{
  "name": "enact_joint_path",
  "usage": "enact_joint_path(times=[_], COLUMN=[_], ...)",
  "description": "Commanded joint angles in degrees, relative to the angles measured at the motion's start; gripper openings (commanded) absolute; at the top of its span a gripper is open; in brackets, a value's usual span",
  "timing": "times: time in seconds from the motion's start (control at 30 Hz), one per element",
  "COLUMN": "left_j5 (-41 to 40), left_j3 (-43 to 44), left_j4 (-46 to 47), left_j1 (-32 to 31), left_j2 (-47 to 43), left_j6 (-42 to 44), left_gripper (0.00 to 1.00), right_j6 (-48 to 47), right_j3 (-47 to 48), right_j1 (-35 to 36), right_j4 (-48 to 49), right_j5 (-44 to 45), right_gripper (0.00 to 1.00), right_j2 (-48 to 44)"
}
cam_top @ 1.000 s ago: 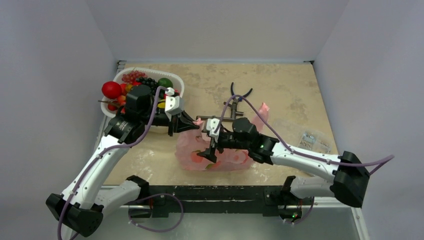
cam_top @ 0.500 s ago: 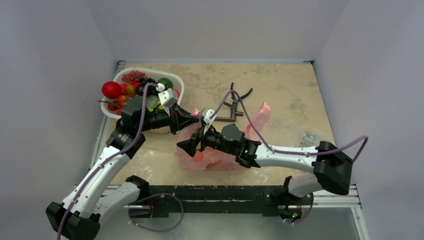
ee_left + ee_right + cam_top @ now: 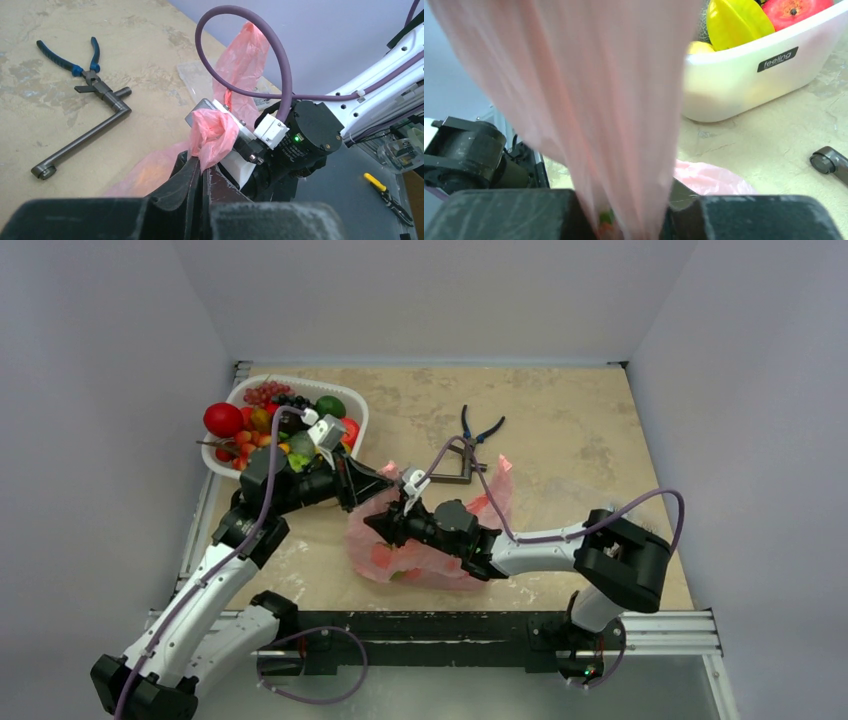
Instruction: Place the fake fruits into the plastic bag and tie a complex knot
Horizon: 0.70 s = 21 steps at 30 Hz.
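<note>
Nearest you, the plastic bag (image 3: 430, 562) lies slumped on the table (image 3: 560, 440) just past the arm bases, and a few fruits (image 3: 398, 556) show red through its film. Over its left end, the right gripper (image 3: 380, 528) has a broad sheet of film running down between its fingers, which look closed on it. Just beyond, the left gripper (image 3: 201, 169) is pinched tight on a small bunched tail of the same film.

Expect the film to be thin, light and slick. It will probably slide out of a single-layer pinch and stretch or tear if you yank it. The fruits inside likely weigh little, but they can roll and drag the sack sideways. Take your holds on gathered, rope-like film close above the fruits, one on each tail, and keep gentle tension between the two.

Further back lie a bent metal bar (image 3: 452, 476) and pliers (image 3: 481, 427). Far left, the white basket (image 3: 238, 392) holds more fruits.
</note>
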Motion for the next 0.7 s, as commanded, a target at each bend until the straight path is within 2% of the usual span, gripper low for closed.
enact_joint_path(times=[0.0,0.07,0.2,0.3,0.37,0.4,0.47,0.5,0.6,0.67], left_j5=[-0.7,0.3,2.4,2.7,3.7,4.0,4.4,4.5,4.4,4.4], left_j3=[0.3,-0.6,-2.1,-1.9,-1.2,-1.0,-0.6,-0.6,-0.4,-0.3], left_j4=[4.2,3.0,-3.4,-7.0,-9.1,-9.7,-10.9,-11.2,-11.7,-11.7], left_j1=[0.4,0.9,1.2,1.2,1.2,1.2,1.2,1.2,1.2,1.2], left_j2=[-2.8,-3.2,-3.5,-3.5,-3.2,-3.0,-2.8,-2.8,-2.6,-2.3], left_j6=[1.4,4.0,11.5,16.5,18.9,19.7,21.6,22.3,23.6,23.9], left_gripper=[0.00,0.00,0.00,0.00,0.00,0.00,0.00,0.00,0.00,0.00], right_j6=[-4.2,-6.3,-12.8,-16.9,-18.2,-19.9,-20.6,-21.1,-21.5,-22.5], right_j3=[-6.1,-8.3,-10.0,-7.4,-4.7,-3.4,-0.1,1.4,4.3,5.9], right_j1=[0.2,0.2,0.2,0.2,0.1,0.2,0.0,-0.3,-2.3,-2.9], right_j4=[2.2,2.3,1.3,-3.2,-7.8,-10.3,-17.6,-21.9,-31.5,-37.6], right_j5=[-2.7,-6.0,-10.5,-13.3,-14.6,-14.6,-14.2,-14.1,-15.2,-15.8], right_gripper=[0.10,0.00,0.00,0.01,0.16,0.28,0.60,0.70,0.89,0.96], right_j2=[1.0,1.0,0.4,-1.3,-3.6,-5.2,-9.1,-11.1,-17.4,-22.0])
